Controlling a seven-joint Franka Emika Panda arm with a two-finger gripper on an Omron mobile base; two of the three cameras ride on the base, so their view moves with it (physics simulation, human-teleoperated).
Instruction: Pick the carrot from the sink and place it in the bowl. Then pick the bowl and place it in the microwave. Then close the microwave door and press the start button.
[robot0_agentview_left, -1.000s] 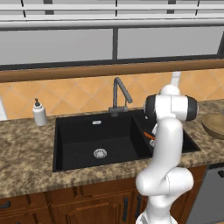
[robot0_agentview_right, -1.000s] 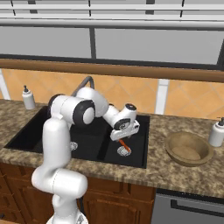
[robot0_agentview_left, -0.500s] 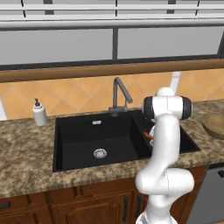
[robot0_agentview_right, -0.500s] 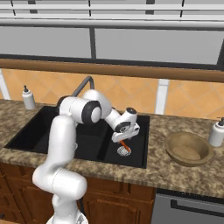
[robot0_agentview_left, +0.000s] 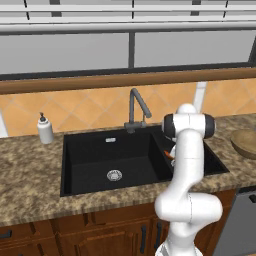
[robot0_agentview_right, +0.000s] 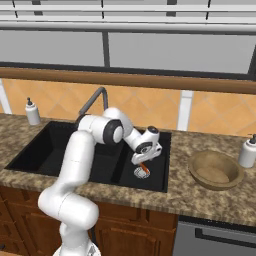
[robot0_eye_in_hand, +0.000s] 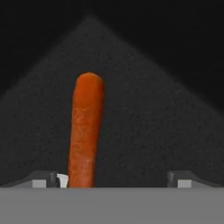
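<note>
The orange carrot (robot0_eye_in_hand: 85, 131) lies on the floor of the black sink's (robot0_agentview_left: 100, 150) small right basin, by the silver drain (robot0_agentview_right: 141, 173). My gripper (robot0_eye_in_hand: 113, 179) is open and reaches down into that basin right over the carrot (robot0_agentview_right: 144, 167). The carrot runs between the two fingertips, close to the left fingertip (robot0_eye_in_hand: 43, 180). From the left base view an orange bit of the carrot (robot0_agentview_left: 170, 154) peeks out beside my arm. The wooden bowl (robot0_agentview_right: 216, 172) sits empty on the counter right of the sink, also seen as the bowl (robot0_agentview_left: 245, 142). The microwave and its door are out of view.
A grey gooseneck faucet (robot0_agentview_left: 136, 107) stands behind the sink. White soap dispensers stand at the left (robot0_agentview_left: 45, 129) and at the far right (robot0_agentview_right: 247, 150) of the granite counter (robot0_agentview_right: 200, 200). A tiled backsplash and window run behind.
The hand has sunk lower into the small basin, closer to the carrot. The carrot and bowl have not moved.
</note>
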